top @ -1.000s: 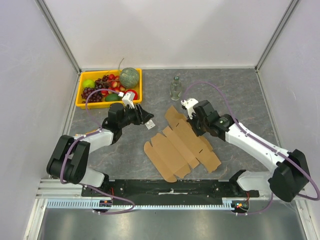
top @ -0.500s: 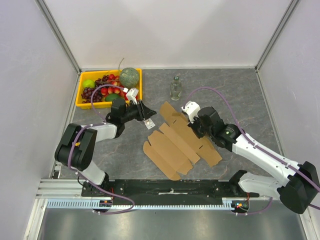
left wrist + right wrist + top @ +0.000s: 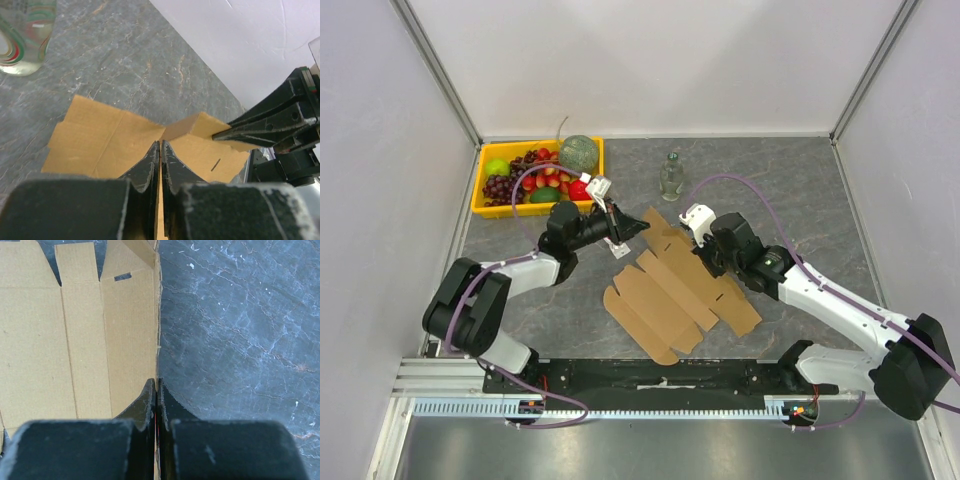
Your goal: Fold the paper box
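The paper box (image 3: 675, 295) is a flat brown die-cut cardboard sheet with flaps, lying mid-table. My left gripper (image 3: 638, 228) is at its far-left flap. In the left wrist view this gripper (image 3: 160, 142) is shut on the thin edge of the cardboard (image 3: 100, 140), and the flap beyond it is lifted a little. My right gripper (image 3: 705, 262) is at the sheet's far-right side. In the right wrist view it (image 3: 156, 381) is shut on the edge of the sheet (image 3: 75, 340). The right gripper's fingers (image 3: 265, 130) also show in the left wrist view, pinching the raised flap.
A yellow tray (image 3: 480, 190) of fruit stands at the back left. A glass bottle (image 3: 669, 177) stands upright just behind the sheet and shows again in the left wrist view (image 3: 25, 35). Bare grey stone tabletop (image 3: 240, 330) lies right of the sheet.
My left gripper has moved right to the sheet's far flap and closed on its edge. The right gripper stayed shut on the sheet, which slid slightly left.
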Tool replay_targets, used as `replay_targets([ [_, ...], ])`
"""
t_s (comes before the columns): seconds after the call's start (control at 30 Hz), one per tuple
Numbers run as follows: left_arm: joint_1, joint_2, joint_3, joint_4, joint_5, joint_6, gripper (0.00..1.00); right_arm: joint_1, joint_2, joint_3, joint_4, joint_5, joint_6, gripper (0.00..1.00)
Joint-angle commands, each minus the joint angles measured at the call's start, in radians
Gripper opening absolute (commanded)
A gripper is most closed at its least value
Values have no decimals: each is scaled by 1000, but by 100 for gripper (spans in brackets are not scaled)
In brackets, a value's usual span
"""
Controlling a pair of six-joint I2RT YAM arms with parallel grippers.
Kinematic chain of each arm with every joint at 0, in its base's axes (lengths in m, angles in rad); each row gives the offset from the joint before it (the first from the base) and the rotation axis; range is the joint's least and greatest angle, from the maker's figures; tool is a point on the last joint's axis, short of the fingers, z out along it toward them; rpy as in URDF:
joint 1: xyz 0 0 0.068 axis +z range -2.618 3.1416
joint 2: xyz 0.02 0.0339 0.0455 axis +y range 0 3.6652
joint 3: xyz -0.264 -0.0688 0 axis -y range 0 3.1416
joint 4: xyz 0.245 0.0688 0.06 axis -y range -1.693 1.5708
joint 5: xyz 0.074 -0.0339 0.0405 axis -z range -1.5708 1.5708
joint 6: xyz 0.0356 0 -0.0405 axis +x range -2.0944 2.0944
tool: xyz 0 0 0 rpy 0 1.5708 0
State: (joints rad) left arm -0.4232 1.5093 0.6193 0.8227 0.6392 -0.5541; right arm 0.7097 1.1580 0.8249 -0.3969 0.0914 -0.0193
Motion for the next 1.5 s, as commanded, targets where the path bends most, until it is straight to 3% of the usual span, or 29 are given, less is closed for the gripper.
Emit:
replay_targets([
  [0.0, -40, 69, 92, 39, 16, -36, 7, 2, 0, 6, 33, -25, 9, 0],
  [0.4, -98, 163, 172, 10, 5, -35, 4, 2, -9, 5, 29, -41, 7, 0],
  [0.9, -144, 112, 120, -36, -18, -15, 2, 2, 26, 19, 27, -1, 50, 0],
  [1.47, -232, 126, 161, -97, -62, 20, 2, 2, 28, 14, 36, -10, 58, 0],
])
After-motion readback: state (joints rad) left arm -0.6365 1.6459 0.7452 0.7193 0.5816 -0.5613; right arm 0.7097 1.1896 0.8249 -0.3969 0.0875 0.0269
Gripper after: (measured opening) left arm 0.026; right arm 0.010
